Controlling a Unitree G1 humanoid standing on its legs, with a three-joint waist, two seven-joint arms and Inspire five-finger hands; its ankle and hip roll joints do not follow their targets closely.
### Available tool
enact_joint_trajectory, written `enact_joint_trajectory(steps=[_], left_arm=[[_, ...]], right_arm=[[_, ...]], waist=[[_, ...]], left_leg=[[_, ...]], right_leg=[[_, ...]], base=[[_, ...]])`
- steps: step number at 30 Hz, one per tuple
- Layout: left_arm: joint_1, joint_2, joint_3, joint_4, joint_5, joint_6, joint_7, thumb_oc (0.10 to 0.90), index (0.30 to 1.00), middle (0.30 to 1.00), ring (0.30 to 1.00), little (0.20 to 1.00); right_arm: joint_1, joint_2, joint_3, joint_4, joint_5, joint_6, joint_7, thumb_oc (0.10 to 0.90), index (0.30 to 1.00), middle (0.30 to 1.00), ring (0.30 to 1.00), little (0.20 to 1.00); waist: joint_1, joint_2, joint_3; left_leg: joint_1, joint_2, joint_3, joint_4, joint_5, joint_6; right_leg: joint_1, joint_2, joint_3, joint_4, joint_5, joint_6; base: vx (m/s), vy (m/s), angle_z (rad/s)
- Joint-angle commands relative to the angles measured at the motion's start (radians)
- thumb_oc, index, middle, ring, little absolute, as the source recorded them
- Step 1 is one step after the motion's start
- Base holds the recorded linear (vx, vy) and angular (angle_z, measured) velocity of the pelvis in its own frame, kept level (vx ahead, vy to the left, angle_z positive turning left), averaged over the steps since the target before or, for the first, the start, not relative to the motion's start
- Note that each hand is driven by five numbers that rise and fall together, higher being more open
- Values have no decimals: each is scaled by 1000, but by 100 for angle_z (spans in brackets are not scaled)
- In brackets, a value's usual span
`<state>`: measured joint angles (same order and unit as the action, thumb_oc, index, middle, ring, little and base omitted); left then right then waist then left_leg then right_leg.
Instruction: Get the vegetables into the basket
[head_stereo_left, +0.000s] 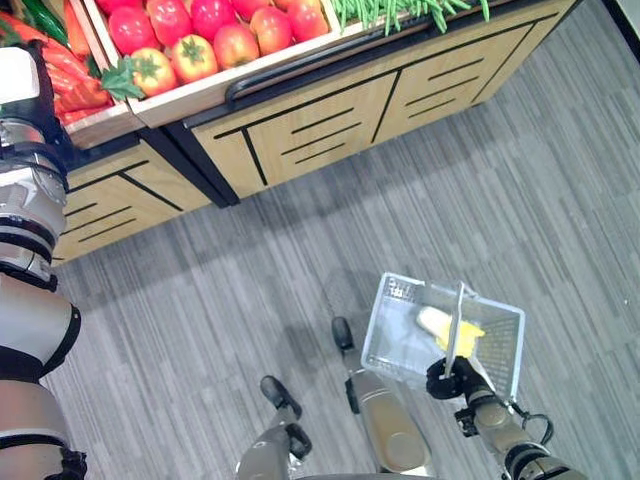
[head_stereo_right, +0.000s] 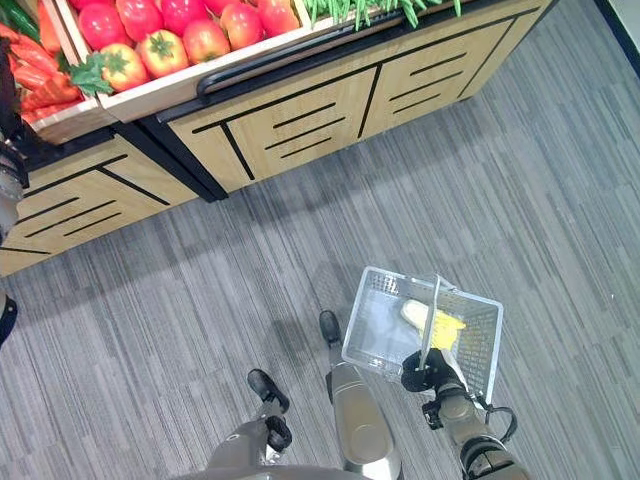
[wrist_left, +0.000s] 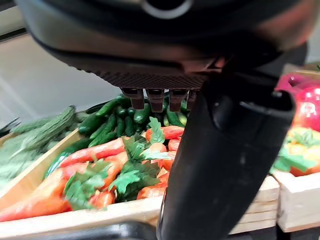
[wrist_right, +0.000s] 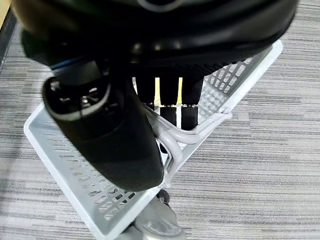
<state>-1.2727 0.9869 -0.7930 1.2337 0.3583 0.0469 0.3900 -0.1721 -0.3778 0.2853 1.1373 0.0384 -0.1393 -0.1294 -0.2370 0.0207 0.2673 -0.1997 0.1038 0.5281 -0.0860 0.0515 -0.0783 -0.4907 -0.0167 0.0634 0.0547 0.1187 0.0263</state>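
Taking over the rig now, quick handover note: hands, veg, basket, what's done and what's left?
Right hand: curled round the handle of the basket, carried low over the floor.
Left hand: over the carrots in the crate; grip unclear, nothing seen held.
Done: one yellow, corn-like item lies in the basket.
Left: carrots, cucumbers and tomatoes sit on the stand. Probably a carrot next.

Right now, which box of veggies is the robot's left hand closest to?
The carrot box. The left hand hovers right over its orange carrots with leafy tops. The cucumbers lie farther back, and the tomatoes sit in the next crate over.
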Motion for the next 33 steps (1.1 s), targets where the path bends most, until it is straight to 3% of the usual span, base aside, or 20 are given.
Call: enact_joint_trajectory(steps=[1, 13, 33], left_arm=[[-181, 140, -18, 31, 38, 36, 69, 900, 1000, 1000, 1000, 1000], [-268, 190, -90, 53, 28, 31, 68, 900, 1000, 1000, 1000, 1000], [-193, 133, 33, 84, -98, 28, 56, 900, 1000, 1000, 1000, 1000]], right_arm=[[101, -14, 91, 77, -14, 24, 16, 400, 300, 300, 300, 300], [71, -17, 130, 63, -11, 18, 30, 400, 300, 300, 300, 300], [47, -13, 139, 35, 20, 26, 21, 400, 300, 300, 300, 300]], waist=[[6, -10, -71], [18, -7, -83], [17, -31, -39]], left_leg=[[-27, 69, -63, -1, 69, -93], [-56, 75, -58, -1, 70, -99], [-159, 71, -94, -1, 78, -93]], right_leg=[[74, -45, 72, -90, 64, 158], [37, -38, 79, -101, 84, 163], [-40, -27, 63, -116, 112, 161]], base=[[23, -4, -7], [22, 5, -12], [-3, 0, -2]])
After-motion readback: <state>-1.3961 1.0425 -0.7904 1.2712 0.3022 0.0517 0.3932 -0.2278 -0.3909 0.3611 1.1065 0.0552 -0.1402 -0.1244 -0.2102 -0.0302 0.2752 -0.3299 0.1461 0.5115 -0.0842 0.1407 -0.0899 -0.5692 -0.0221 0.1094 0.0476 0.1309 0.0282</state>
